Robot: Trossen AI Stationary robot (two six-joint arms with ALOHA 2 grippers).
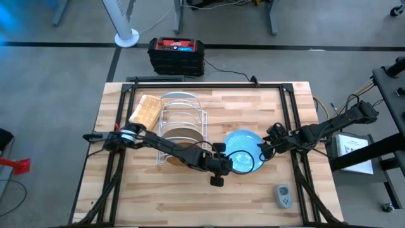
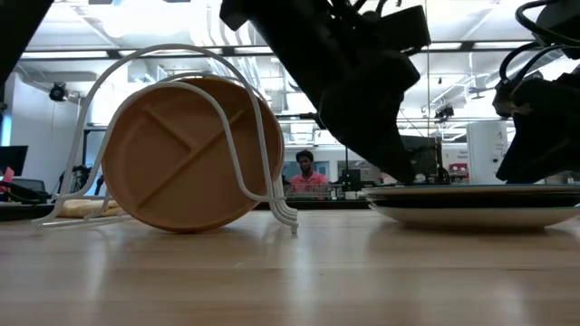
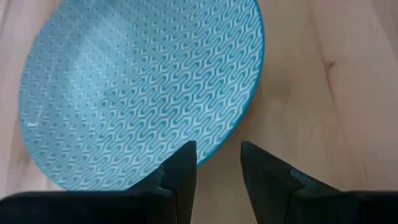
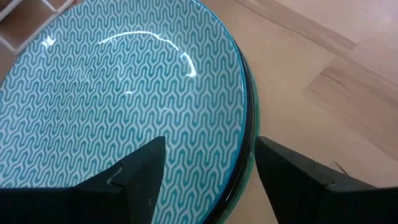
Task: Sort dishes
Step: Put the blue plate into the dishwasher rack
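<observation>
High view: the left tool [image 1: 223,166] reaches low across the desk [image 1: 190,202] to the near-left rim of the teal plate [image 1: 243,151]; the right tool [image 1: 264,151] meets its right rim. Both stand open astride the edge, gripping nothing. The plate, patterned with pale wavy marks, seems to top a small stack at desk centre. The brown divided plate [image 2: 177,154] stands upright in the wire rack [image 2: 240,118].
</observation>
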